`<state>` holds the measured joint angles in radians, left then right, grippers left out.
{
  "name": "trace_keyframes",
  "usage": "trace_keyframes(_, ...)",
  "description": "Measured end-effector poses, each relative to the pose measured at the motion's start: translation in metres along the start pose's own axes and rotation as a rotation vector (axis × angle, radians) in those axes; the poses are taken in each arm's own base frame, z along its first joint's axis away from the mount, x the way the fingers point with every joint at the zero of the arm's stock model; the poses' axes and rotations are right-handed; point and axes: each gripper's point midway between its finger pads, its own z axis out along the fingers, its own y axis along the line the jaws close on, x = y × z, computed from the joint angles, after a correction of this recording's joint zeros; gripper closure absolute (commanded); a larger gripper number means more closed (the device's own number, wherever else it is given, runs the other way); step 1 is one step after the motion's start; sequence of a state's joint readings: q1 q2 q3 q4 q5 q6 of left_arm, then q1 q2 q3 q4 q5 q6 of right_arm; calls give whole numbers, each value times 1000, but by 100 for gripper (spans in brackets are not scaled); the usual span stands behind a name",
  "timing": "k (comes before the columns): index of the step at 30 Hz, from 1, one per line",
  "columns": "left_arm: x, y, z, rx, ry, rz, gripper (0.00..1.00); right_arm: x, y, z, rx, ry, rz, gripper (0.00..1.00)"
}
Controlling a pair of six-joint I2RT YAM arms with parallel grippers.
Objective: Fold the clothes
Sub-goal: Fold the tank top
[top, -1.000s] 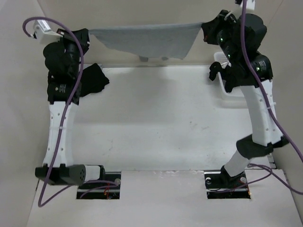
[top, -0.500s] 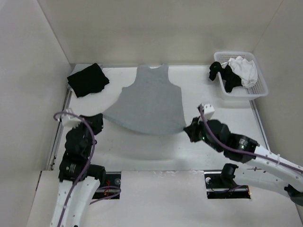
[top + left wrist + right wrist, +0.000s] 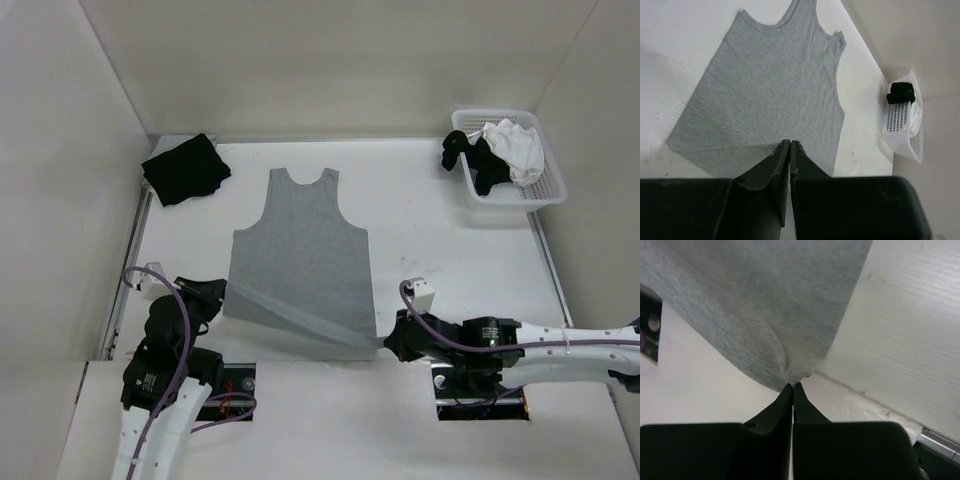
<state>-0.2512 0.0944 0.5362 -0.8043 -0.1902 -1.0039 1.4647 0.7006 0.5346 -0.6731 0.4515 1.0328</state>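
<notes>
Clothes [image 3: 300,250] now lie flatter, dragged nearer by left pincer [image 3: 218,298], right pincer [image 3: 385,342].

The top [image 3: 300,250] is plain light heather grey, finely flecked. The table [image 3: 450,240] is white. At ten o'clock is a black garment [image 3: 185,168]. At two o'clock, a white perforated basket [image 3: 520,203] holds black cloth [image 3: 480,162] and white cloth [image 3: 515,145]. The left arm [image 3: 150,440] and right arm [image 3: 570,355] are white with black joints; their cables [image 3: 187,318] are purple.
</notes>
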Motion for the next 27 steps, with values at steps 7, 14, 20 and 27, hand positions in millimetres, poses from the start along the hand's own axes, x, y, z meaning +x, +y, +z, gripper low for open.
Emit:
trace_keyframes(7,-27,-6,44,-89,-98,-64,98,-105,-16,30,132,-149,106,99)
trace_keyframes(14,-39,13,154,-285,-100,-92,97,-272,-54,81,165,-285,190,100)
trace_keyframes(20,-67,-16,257,-282,-130,-88,92,-380,-91,143,136,-326,204,95)
trace_keyframes(27,-83,-14,345,-259,-132,-88,68,-418,-152,222,169,-310,260,57)
